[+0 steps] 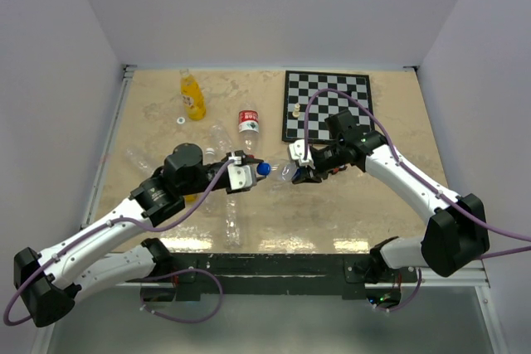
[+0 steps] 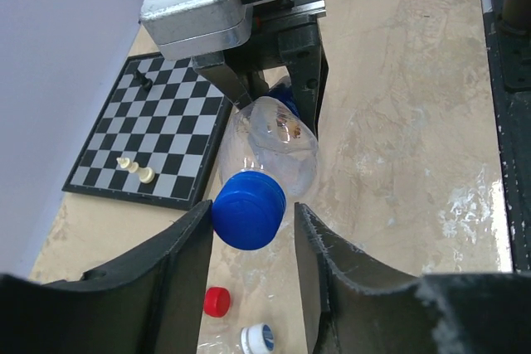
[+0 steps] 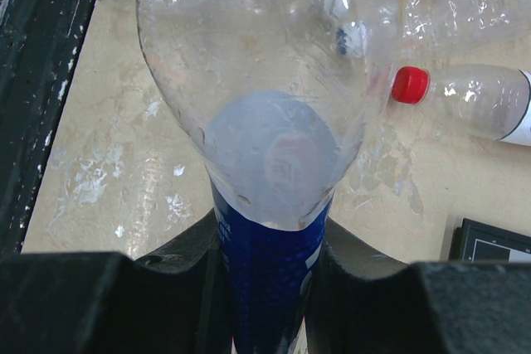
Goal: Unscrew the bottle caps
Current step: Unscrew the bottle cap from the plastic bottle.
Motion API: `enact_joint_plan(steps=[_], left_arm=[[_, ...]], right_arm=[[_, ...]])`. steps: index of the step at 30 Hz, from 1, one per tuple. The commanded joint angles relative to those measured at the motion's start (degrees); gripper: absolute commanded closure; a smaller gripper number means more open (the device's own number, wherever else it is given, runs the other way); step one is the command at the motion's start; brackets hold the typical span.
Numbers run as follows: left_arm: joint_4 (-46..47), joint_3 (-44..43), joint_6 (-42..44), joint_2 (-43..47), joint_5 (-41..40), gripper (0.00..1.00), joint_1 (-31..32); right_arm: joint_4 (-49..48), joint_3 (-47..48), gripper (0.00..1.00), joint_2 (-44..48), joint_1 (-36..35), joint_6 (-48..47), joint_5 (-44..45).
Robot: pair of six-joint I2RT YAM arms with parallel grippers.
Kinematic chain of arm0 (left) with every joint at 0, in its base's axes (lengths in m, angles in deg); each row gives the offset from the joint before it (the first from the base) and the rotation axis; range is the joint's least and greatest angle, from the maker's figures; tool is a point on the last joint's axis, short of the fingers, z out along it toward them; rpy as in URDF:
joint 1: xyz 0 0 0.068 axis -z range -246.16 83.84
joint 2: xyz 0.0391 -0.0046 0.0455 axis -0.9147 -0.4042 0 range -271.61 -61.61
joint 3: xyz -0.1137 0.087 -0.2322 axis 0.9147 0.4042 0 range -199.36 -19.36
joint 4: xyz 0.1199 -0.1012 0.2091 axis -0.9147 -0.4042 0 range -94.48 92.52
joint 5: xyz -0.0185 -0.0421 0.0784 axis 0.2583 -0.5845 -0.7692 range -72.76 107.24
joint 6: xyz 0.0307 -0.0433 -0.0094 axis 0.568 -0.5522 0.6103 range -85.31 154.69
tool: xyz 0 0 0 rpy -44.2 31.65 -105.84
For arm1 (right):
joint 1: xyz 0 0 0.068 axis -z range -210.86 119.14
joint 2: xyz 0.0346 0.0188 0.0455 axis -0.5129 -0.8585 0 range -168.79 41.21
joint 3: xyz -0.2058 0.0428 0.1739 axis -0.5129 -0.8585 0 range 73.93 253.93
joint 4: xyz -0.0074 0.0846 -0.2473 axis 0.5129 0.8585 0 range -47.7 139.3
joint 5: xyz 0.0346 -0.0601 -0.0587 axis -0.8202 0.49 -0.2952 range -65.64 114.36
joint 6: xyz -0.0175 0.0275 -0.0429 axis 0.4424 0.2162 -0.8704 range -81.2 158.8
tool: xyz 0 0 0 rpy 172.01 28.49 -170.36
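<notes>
- The beige marbled surface (image 1: 373, 205) carries everything; a black-and-white chessboard (image 1: 328, 105) lies at its far right.
- The right gripper (image 3: 267, 271) is clamped on the body of a clear bottle (image 2: 270, 147), held lying sideways above the middle of the surface with its neck toward the left arm. The fingers close on a deep blue label; no writing on it can be read.
- The left gripper (image 2: 254, 213) has its fingers either side of the bottle's blue cap (image 2: 249, 209). One finger touches it or nearly so, and a thin gap shows at the other; I cannot tell whether they pinch it.
- The blue cap sits on the neck of the held bottle.
- An orange bottle (image 1: 192, 97) lies at the far left; its label is too small to read.
- A clear red-capped bottle (image 1: 249, 126) lies near the middle. It has a white label with a red patch, and the print is not legible. Its red cap (image 3: 410, 84) is on.
- Several unlabelled bottles (image 1: 232, 221) lie around the left arm.
- Pale chess pieces (image 2: 133, 167) stand at the chessboard's edge.
</notes>
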Motion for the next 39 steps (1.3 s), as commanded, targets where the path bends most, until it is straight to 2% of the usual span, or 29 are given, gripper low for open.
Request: enact_joint_plan(steps=[1, 4, 6, 8, 11, 13, 14, 17, 20, 24, 32, 33, 37, 39], left_arm=[[2.5, -3.1, -2.6, -0.7, 1.4, 0.60, -0.4], [2.1, -3.5, -4.5, -1.0, 1.7, 0.75, -0.6], [2.1, -4.0, -6.8, -1.2, 1.7, 0.90, -0.6], [1.3, -4.9, -9.9, -1.8, 1.5, 1.00, -0.8], [0.0, -6.5, -16.3, -2.8, 0.7, 1.00, -0.7], [-0.1, -7.3, -24.3, -3.1, -2.3, 1.00, -0.7], [0.1, -7.4, -30.6, -2.8, -4.4, 1.00, -0.7], [-2.9, -8.1, -52.3, -2.0, -17.4, 1.00, -0.7], [-9.3, -9.5, -65.5, -3.7, -21.1, 1.00, -0.6], [-11.0, -10.2, -68.2, -5.0, -23.1, 1.00, -0.6], [-9.8, -10.2, -65.7, -3.1, -24.9, 1.00, -0.6], [-9.5, -10.2, -65.1, -2.8, -24.9, 0.94, -0.6], [-9.3, -10.1, -62.3, -1.3, -25.0, 0.47, -0.6], [-9.8, -10.3, -60.2, -0.7, -24.9, 0.30, -0.6]], right_arm=[[0.0, 1.9, 1.00, 0.1, -0.2, -0.8, -1.8], [0.0, 1.9, 1.00, 0.3, -0.2, -0.8, -1.8], [-0.1, 1.9, 1.00, 0.2, -0.1, -0.8, -1.8], [0.0, 1.9, 1.00, 0.3, -0.2, -0.8, -1.8], [0.0, 1.9, 1.00, 0.3, -0.2, -0.8, -1.8], [0.0, 1.9, 1.00, 0.3, -0.1, -0.8, -1.8], [0.0, 1.8, 1.00, 0.2, -0.2, -0.8, -1.7], [0.0, 1.8, 1.00, 0.2, -0.2, -0.9, -1.7], [0.0, 1.9, 1.00, -0.1, -0.3, -0.8, -1.7], [-0.3, 1.8, 1.00, -0.4, -0.5, -0.6, -1.3], [-0.6, 1.7, 1.00, -0.4, -0.5, -0.3, -1.1], [-0.6, 1.6, 1.00, -0.4, -0.5, -0.4, -1.1], [-0.5, 1.8, 1.00, -0.4, -0.5, -0.4, -1.2], [-0.4, 1.8, 1.00, -0.5, -0.5, -0.5, -1.2]])
